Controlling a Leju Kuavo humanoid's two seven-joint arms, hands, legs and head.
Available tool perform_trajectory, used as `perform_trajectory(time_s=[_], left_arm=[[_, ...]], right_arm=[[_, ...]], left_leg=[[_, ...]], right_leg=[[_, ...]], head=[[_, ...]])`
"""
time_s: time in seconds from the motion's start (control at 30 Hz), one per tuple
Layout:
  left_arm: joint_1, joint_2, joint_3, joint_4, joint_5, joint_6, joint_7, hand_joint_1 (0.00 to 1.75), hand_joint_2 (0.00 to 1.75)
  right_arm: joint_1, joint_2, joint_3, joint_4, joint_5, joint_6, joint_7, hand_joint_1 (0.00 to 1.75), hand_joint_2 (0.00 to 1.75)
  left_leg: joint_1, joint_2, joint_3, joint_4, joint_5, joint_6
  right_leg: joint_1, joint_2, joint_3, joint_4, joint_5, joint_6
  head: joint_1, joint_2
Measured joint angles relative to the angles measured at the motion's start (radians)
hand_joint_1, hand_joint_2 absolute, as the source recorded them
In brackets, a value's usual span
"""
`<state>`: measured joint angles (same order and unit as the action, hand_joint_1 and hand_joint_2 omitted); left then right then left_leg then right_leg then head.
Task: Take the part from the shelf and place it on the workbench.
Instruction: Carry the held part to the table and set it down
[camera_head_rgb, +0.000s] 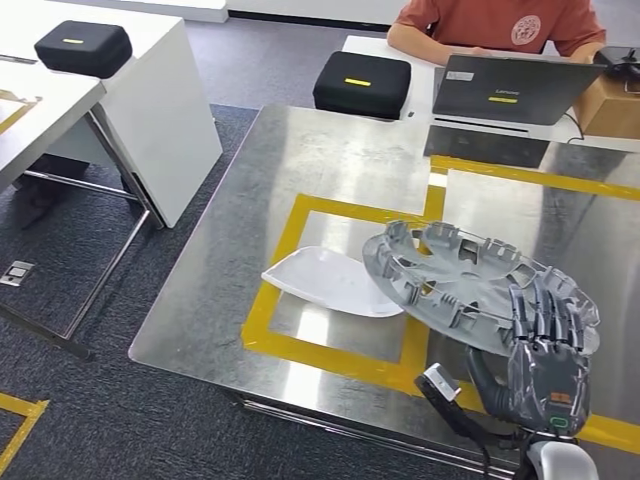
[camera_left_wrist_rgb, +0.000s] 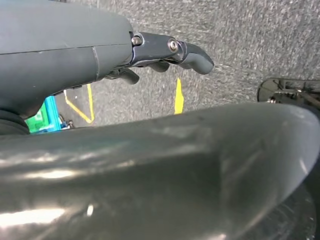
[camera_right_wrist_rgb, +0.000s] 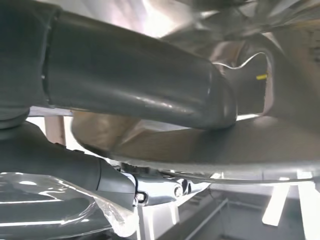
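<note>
Grey ribbed plastic, the wheel cover (camera_head_rgb: 472, 280) looks light and stiff; the right hand (camera_head_rgb: 547, 350) grasps its near rim, holding it tilted above the steel workbench (camera_head_rgb: 226, 260). It overlaps a white plate-like part (camera_head_rgb: 332, 282) inside the yellow tape square (camera_head_rgb: 260, 318). Whether the left hand (camera_left_wrist_rgb: 166, 52) is clenched, I cannot tell.

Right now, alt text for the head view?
The robot's right hand holds a grey round ribbed part by its rim over the steel workbench, above a yellow-taped square and partly over a white sheet. Behind, a person in an orange shirt sits at a laptop.
</note>
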<state>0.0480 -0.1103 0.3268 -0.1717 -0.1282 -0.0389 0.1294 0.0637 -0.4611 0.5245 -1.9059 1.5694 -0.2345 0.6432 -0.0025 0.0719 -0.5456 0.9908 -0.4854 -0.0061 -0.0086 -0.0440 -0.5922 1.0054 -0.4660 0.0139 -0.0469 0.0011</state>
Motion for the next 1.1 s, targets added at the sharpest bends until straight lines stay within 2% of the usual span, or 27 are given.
perform_trajectory(time_s=[0.07,0.2,0.7,0.9,1.1], left_arm=[[0.001,-0.002,0.007,-0.003,0.002,0.000,0.001,0.00,0.00],[0.003,-0.006,0.018,-0.010,0.003,0.000,0.007,0.00,0.00],[0.006,-0.015,0.046,-0.037,-0.005,0.001,0.031,0.00,0.00],[0.006,-0.016,0.056,-0.040,-0.008,0.003,0.038,0.00,0.00],[0.012,-0.021,0.082,-0.046,-0.006,0.000,0.054,0.00,0.00]], right_arm=[[0.029,-0.001,-0.014,-0.018,0.000,0.006,0.000,0.00,0.00],[0.064,-0.005,-0.037,-0.044,0.000,0.003,0.000,0.00,1.75],[0.068,-0.012,-0.048,-0.036,0.000,-0.004,0.000,0.00,1.75],[0.077,-0.009,-0.055,-0.031,-0.002,0.060,-0.008,0.00,1.75],[0.120,0.004,-0.112,-0.028,-0.031,0.105,-0.034,0.00,1.75]], left_leg=[[0.000,0.000,0.000,0.000,0.000,0.000],[0.000,0.000,0.000,0.000,0.000,0.000],[0.000,0.000,0.001,0.000,0.000,0.000],[0.000,0.000,0.001,0.000,0.000,0.000],[0.000,0.000,0.001,0.000,-0.001,0.001]], right_leg=[[0.000,0.000,0.000,0.000,0.000,0.000],[0.000,0.001,0.000,0.000,0.000,0.000],[0.000,0.001,0.001,0.000,0.000,0.000],[0.000,0.001,0.001,0.000,0.000,0.000],[0.000,0.000,0.001,0.000,0.000,0.000]], head=[[0.000,0.000],[0.000,0.000],[0.000,0.000],[0.000,0.000],[0.000,0.000]])
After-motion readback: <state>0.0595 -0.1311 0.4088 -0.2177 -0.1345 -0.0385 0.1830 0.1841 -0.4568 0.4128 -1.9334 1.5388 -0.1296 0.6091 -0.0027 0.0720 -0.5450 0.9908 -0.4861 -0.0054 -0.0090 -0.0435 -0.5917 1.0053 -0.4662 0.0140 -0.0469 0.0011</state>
